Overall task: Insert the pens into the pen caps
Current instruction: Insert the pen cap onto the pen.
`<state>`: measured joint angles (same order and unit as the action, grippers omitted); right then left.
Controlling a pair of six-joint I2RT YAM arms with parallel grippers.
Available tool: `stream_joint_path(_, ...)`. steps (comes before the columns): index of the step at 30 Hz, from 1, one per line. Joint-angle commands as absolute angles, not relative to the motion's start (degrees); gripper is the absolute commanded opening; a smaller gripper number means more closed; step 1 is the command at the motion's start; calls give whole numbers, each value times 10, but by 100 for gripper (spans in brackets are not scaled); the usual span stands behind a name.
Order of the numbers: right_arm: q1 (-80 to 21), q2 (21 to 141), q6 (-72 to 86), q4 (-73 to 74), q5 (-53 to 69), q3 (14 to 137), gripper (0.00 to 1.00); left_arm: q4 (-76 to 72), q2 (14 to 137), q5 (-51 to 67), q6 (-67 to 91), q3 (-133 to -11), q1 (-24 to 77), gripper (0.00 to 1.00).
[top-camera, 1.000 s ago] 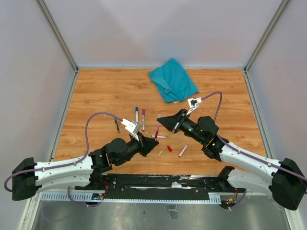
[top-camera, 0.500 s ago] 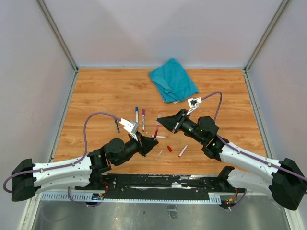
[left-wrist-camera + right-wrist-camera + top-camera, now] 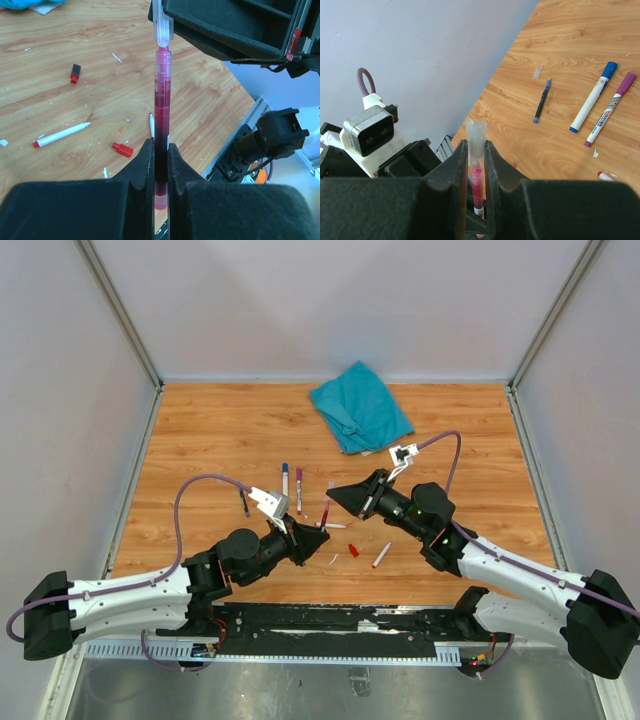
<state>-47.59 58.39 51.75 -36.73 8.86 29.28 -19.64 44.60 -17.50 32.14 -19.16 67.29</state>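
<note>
The left tool [image 3: 160, 152] is clenched on a slim, translucent red plastic pen [image 3: 162, 95]. It grips the rear part, so the barrel stands straight up from the fingertips with its long axis crosswise to the tool's reach. Above, at the pen's far end, the tip meets the mouth of a short, clear plastic cap [image 3: 161, 27]. The two look to share one axis, though I cannot tell how deep the tip sits. The cap is pinched between the fingers of the right tool [image 3: 475, 146], which sits higher than the left tool, with only the pen's exposed length between them. Pen and cap hang above the wooden worktop [image 3: 200, 440], between the tools. The coming move looks like a straight push along the pen's axis, one tool toward the other; a sideways tilt would likely jam the tip on the rim. Below the right tool, on the worktop, lie a small red cap [image 3: 353, 551] and a white red-tipped marker [image 3: 382, 555], uncoupled.
</note>
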Motion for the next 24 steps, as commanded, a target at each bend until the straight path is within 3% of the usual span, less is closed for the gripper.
stream_joint_path(1,-463,577,521,-369,112,290,1,-205,439,-191,316,-191,679,0)
stream_joint_path(24,-474,615,521,-385,140,265,1,-218,441,-198,334,-201,679,0)
